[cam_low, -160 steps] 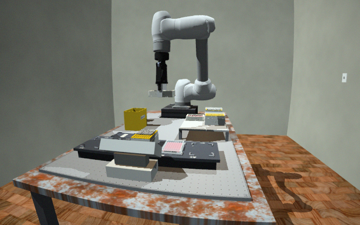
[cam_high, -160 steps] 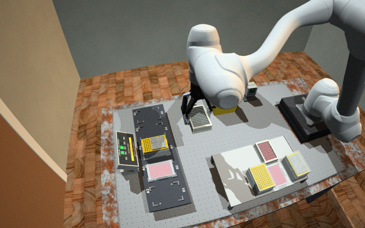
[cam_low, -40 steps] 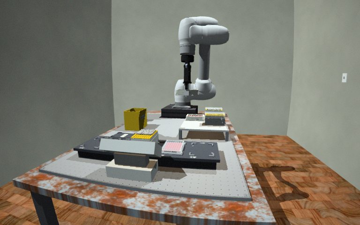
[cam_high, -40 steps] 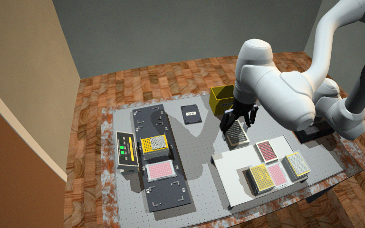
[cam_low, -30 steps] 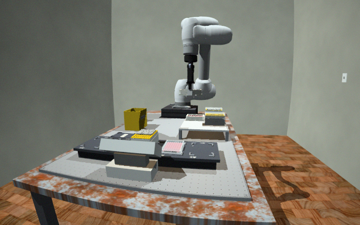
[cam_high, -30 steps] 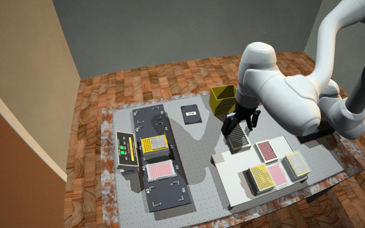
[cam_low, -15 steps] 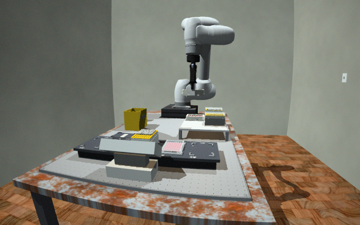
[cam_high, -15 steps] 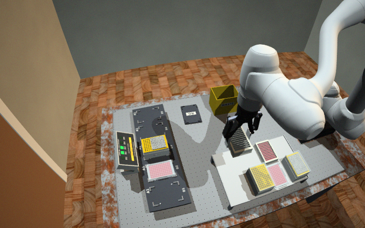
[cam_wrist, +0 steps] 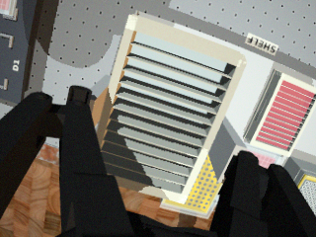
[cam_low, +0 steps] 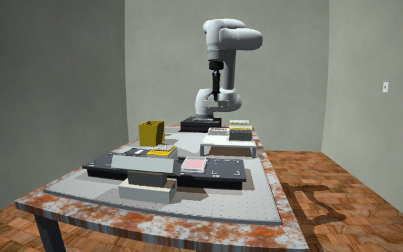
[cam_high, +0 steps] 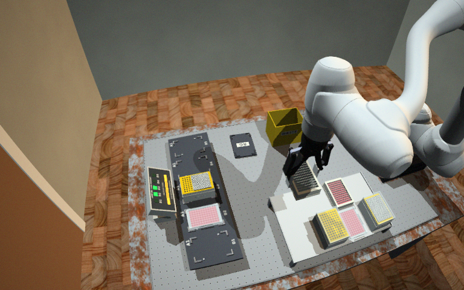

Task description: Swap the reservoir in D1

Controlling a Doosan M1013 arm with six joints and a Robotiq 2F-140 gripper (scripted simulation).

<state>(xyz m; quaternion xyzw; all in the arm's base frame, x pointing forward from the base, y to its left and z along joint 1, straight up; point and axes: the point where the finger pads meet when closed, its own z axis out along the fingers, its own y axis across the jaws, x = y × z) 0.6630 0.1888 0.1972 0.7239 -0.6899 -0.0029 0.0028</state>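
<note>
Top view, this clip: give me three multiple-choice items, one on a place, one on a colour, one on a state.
1. Where is the trough tray?
A. Held above the white shelf's corner
B. In slot D1
C. Inside the bin

2. What colour is the open bin?
A. Blue
B. Yellow
C. Green

3. What is the state of the claw?
A. Wide open, holding nothing
B. Closed on the trough tray
C. Pressing a key

Answers:
1 A, the exterior view shows the tray high in the air, and the top view puts it over the shelf corner.
2 B, its walls are yellow.
3 B, the wrist view shows the dark fingers on both sides of the tray.
</note>
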